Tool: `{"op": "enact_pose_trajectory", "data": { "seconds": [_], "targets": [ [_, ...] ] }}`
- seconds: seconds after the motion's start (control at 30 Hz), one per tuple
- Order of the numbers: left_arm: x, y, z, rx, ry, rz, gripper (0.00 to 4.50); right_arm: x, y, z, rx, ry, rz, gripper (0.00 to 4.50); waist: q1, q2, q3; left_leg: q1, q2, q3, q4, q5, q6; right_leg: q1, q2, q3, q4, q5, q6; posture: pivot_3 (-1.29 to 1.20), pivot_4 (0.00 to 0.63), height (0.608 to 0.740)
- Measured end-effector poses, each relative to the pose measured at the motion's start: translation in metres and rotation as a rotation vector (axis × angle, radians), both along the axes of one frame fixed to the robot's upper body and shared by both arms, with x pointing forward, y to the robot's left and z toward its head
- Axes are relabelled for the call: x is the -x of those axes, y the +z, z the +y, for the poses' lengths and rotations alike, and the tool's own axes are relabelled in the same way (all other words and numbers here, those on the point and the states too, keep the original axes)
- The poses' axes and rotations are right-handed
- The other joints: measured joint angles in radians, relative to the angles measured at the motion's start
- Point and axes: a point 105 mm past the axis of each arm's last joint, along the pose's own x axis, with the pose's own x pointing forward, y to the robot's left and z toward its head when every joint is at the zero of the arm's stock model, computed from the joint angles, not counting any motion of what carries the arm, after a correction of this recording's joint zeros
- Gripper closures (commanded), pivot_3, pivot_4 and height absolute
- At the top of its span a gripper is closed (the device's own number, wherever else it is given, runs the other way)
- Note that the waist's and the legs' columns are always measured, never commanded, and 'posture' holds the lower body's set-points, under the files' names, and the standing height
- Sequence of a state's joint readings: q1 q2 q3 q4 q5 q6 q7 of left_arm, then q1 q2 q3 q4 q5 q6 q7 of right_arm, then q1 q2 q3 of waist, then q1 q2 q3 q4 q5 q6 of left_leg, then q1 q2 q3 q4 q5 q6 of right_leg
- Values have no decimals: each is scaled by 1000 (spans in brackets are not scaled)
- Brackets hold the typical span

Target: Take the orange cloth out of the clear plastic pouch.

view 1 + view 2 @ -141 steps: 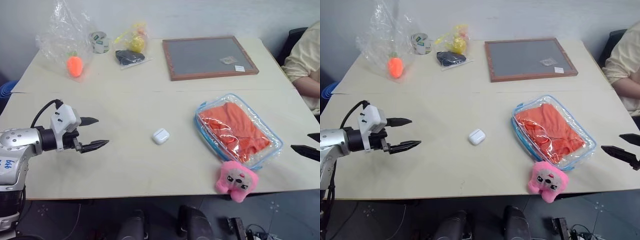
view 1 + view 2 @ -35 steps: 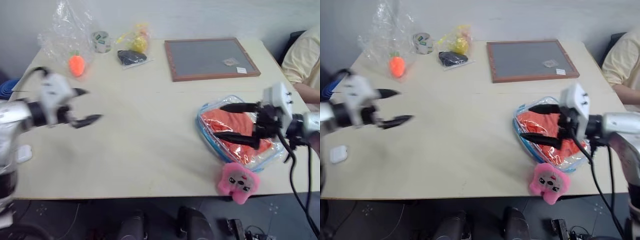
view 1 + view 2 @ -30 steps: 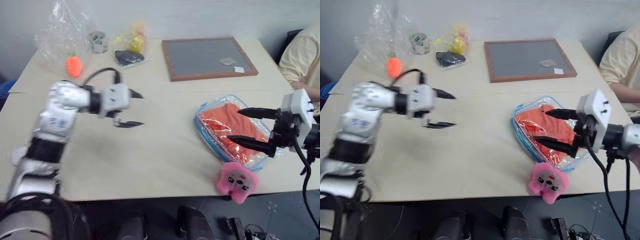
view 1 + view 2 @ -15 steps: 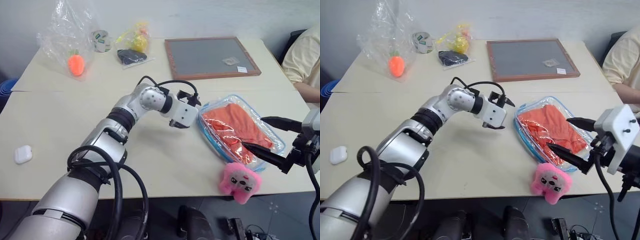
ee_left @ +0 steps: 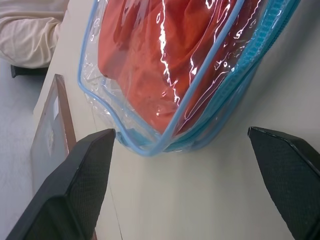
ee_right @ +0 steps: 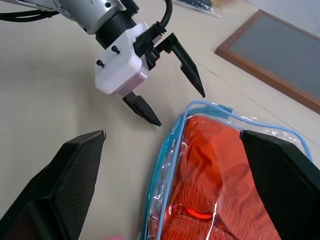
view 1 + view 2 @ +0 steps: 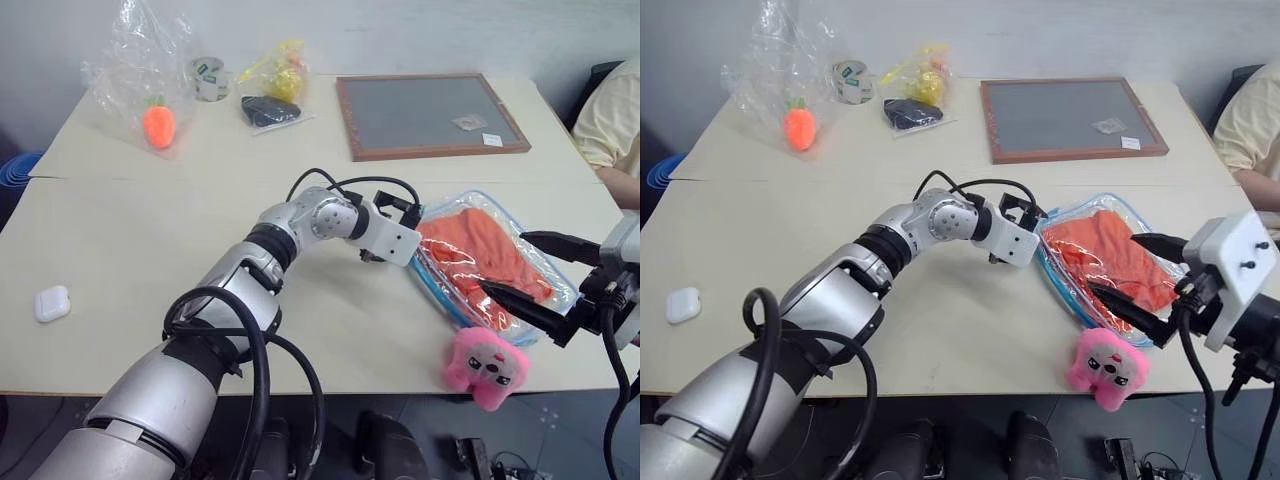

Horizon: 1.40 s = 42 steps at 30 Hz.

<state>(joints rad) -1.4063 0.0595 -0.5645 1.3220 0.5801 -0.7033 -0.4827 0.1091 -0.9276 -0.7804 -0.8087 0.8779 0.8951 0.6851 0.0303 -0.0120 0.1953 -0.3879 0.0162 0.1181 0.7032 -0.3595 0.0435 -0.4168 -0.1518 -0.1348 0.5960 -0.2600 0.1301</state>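
On the pale worktop (image 7: 150, 260) we see a white earbud case (image 7: 51, 302) near the left edge. At the back lie a crinkled bag with a carrot toy (image 7: 158, 124), a tape roll (image 7: 210, 78), a small bag of yellow items (image 7: 277, 70) and a framed grey board (image 7: 430, 113).

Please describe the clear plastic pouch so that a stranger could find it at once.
On the pale table, look in front of the wooden-framed grey board, toward the near right edge. The clear plastic pouch has light-blue trim, an orange cloth inside and a pink plush charm beside it.
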Motion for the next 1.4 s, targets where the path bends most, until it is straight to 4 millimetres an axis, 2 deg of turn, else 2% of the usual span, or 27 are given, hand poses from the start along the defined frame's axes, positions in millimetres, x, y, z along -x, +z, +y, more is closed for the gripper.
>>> {"op": "enact_pose_trajectory", "data": {
  "seconds": [0.07, 0.17, 0.53, 0.57, 0.6, 0.63, 0.73, 0.83, 0.93, 1.03, 1.1, 1.2, 1.3, 1.4],
  "targets": [
    [1, -2, -2, 1, -1, -7, 21, -2, 0, 1, -4, 1, 0, 0, 0, 0, 0, 0, 0, 0, 0, 0, 0, 0, 0, 0, 0, 0, 0, 0, 150, 740],
    [2, -3, -7, 13, 0, -6, 602, -3, -3, 3, -9, 4, 8, 0, 0, 0, 0, 0, -1, 0, 0, 0, 0, 0, 0, 0, 0, 0, 0, 0, 150, 740],
    [3, -6, -4, 11, -11, 10, 4099, -7, -12, 16, -18, 42, 33, 0, -1, 0, 0, 0, -1, 0, 0, 0, 0, 0, 0, 0, 0, 0, 0, 0, 150, 740],
    [3, -5, -3, 15, -7, 15, 4335, -8, -13, 18, -19, 51, 36, 0, -2, 0, 0, 0, -1, 0, 0, 0, 0, 0, 0, 0, 0, 0, 0, 0, 150, 740],
    [2, -5, -1, 19, -1, 25, 4335, -9, -14, 20, -20, 63, 36, 0, -2, 0, 0, 0, -1, 0, 0, 0, 0, 0, 0, 0, 0, 0, 0, 0, 150, 740],
    [1, -5, 2, 24, 8, 41, 4223, -11, -14, 23, -22, 79, 34, 0, -3, 0, 0, 0, -1, 0, 0, 0, 0, 0, 0, 0, 0, 0, 0, 0, 150, 740],
    [-3, 1, 19, 80, 33, 124, 3461, -21, -16, 28, -15, 96, 28, 0, -9, 0, 0, 0, -1, 1, 0, 0, 0, 0, 0, 0, 1, 0, 0, 0, 150, 740],
    [-6, 17, 48, 180, 48, 221, 2550, -35, -19, 35, 1, 98, 30, 0, -16, 1, 0, 0, 0, 1, 0, 0, 0, -1, 1, 0, 2, 0, 0, 0, 150, 740],
    [-4, 26, 87, 262, 70, 280, 1608, -42, -21, 47, 10, 129, 33, 0, -22, 1, -1, 0, 0, 1, 1, 0, -1, -1, 1, 0, 3, 0, 0, 0, 150, 740],
    [7, 28, 126, 315, 135, 356, 656, -51, -25, 58, 19, 147, 38, 0, -30, 1, -1, -1, -1, 1, 3, 0, -1, -1, 1, 0, 3, 0, 0, 0, 150, 740],
    [22, 34, 143, 346, 170, 428, 39, -59, -31, 62, 28, 131, 50, 0, -28, 1, -1, -3, 0, -1, 6, 0, 0, -1, 1, 0, 4, 0, 0, 0, 150, 740],
    [57, 48, 169, 405, 202, 612, 14, -71, -43, 73, 59, 94, 64, 0, -33, 2, -1, -3, 4, -2, 9, 0, -1, -1, 1, 1, 6, 0, 0, 0, 150, 740],
    [98, 60, 185, 396, 186, 767, 14, -82, -57, 78, 176, 23, 44, 0, -30, 2, 0, -3, 5, -2, 12, 0, -2, 0, 1, 1, 8, 0, 0, 0, 150, 740],
    [116, 66, 187, 395, 185, 823, 14, -96, -66, 75, 301, -106, -25, 0, -22, 2, 0, -2, 5, -3, 14, 0, -2, 1, 1, 1, 9, -1, -1, 0, 150, 740]
  ]
}}
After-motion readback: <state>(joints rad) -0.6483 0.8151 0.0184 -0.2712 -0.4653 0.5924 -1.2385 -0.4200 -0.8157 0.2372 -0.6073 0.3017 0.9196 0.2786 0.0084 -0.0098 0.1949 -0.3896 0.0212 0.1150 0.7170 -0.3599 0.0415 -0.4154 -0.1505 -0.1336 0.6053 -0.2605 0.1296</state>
